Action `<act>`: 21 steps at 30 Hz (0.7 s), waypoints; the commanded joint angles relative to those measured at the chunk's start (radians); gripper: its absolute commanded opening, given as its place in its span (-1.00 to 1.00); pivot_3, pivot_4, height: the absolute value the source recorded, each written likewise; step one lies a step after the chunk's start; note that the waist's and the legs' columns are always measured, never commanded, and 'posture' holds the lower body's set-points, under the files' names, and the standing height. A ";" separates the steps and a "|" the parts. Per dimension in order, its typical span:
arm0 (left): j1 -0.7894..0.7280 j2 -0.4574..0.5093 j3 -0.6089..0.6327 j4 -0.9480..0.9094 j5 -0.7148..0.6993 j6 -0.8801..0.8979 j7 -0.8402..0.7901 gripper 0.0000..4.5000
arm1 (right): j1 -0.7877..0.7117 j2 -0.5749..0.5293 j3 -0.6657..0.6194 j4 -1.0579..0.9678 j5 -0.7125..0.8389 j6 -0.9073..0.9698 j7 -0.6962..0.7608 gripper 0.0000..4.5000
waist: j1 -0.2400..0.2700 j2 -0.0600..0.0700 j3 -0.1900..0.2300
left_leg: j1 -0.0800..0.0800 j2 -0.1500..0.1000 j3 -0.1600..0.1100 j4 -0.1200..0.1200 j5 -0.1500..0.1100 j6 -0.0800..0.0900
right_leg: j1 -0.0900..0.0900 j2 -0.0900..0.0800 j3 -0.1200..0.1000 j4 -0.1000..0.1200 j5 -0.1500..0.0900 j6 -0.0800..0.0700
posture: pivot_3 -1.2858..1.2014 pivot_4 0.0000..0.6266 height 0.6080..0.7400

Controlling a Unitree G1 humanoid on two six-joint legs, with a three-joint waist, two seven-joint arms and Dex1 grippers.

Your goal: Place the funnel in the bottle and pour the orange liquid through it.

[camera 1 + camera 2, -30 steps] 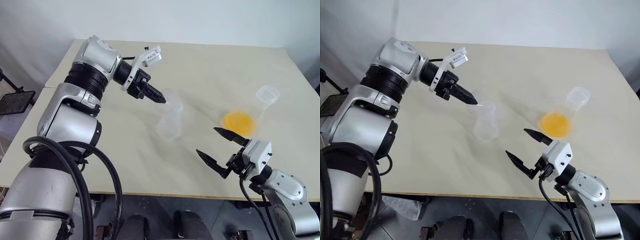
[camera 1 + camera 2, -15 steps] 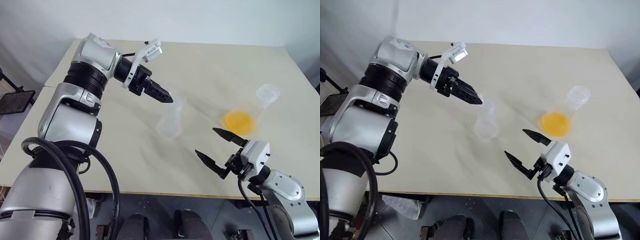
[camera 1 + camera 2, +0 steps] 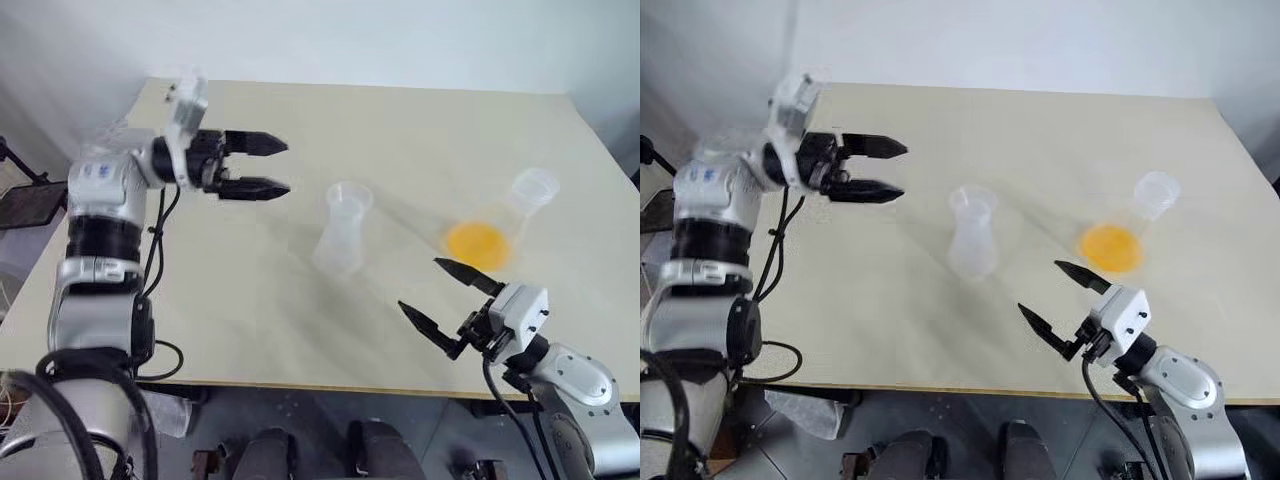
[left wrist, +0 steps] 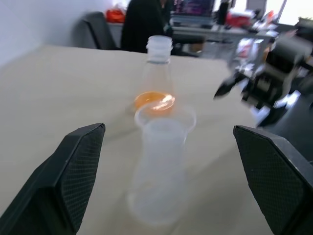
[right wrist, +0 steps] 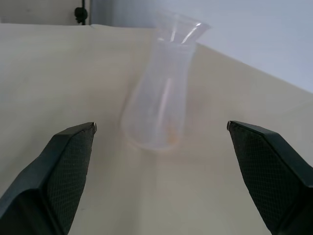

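Bottle (image 3: 342, 232) stands upright near mid-table (image 3: 420, 130), long axis vertical, wide neck pointing up. Frosted whitish plastic, conical flask shape: broad rounded base, narrowing to a waist, flaring at the rim. Funnel (image 3: 349, 197) sits in the neck: clear, colourless plastic, thin-walled, its round rim just above the bottle's mouth; stem goes down inside as a faint line in the right wrist view, so its axis is vertical too, wide end up.

Flask (image 3: 505, 222) stands upright to the bottle's right, well apart from it. Clearer plastic, wider base, long neck w/ an open round mouth at top. Orange liquid (image 3: 478, 243) lies in its base, a shallow bright yellow-orange layer, translucent.

Table is matte, pale beige, smooth.

L gripper (image 3: 262, 166) hovers above the table, left of the bottle, not touching it, pointing level toward it; black textured fingers spread wide apart, nothing between them. R gripper (image 3: 448, 298) is near the front edge, in front of flask and bottle, apart from both; fingers also spread wide, empty.
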 commanded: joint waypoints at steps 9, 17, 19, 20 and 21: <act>0.448 -0.078 0.097 -0.413 -0.112 -0.250 0.151 0.98 | 0.237 0.056 -0.370 -0.002 0.035 -0.085 -0.079 1.00 | 0.010 0.000 -0.001 | 0.000 0.000 0.000 -0.001 0.000 0.001 | 0.001 0.000 0.001 -0.001 0.000 0.000 | 0.03 -0.52 1.00; 0.544 -0.133 0.090 -0.505 -0.149 -0.184 0.310 0.98 | 0.265 0.112 -0.437 -0.007 0.040 -0.005 -0.221 1.00 | -0.005 0.002 -0.002 | 0.004 0.000 0.003 -0.001 0.000 0.001 | 0.003 0.001 0.004 0.000 0.000 0.000 | 0.03 -0.52 1.00; 0.546 -0.131 0.080 -0.511 -0.155 -0.174 0.307 0.98 | 0.200 0.089 -0.415 -0.020 0.042 0.072 -0.273 1.00 | -0.012 0.002 -0.002 | 0.005 0.001 0.004 -0.002 0.000 0.001 | 0.002 0.001 0.005 0.000 0.000 0.000 | 0.03 -0.52 1.00; 0.546 -0.129 0.076 -0.514 -0.163 -0.164 0.302 0.98 | 0.165 0.076 -0.403 -0.023 0.042 0.108 -0.295 1.00 | -0.012 0.003 -0.002 | 0.004 0.001 0.004 -0.002 0.000 0.001 | 0.002 0.002 0.005 0.001 0.000 0.000 | 0.03 -0.52 1.00; 0.545 -0.126 0.074 -0.518 -0.170 -0.156 0.298 0.98 | 0.126 0.065 -0.391 -0.023 0.050 0.146 -0.315 1.00 | -0.012 0.003 -0.002 | 0.004 0.001 0.004 -0.002 0.000 0.000 | 0.002 0.001 0.005 0.001 0.000 0.000 | 0.03 -0.52 1.00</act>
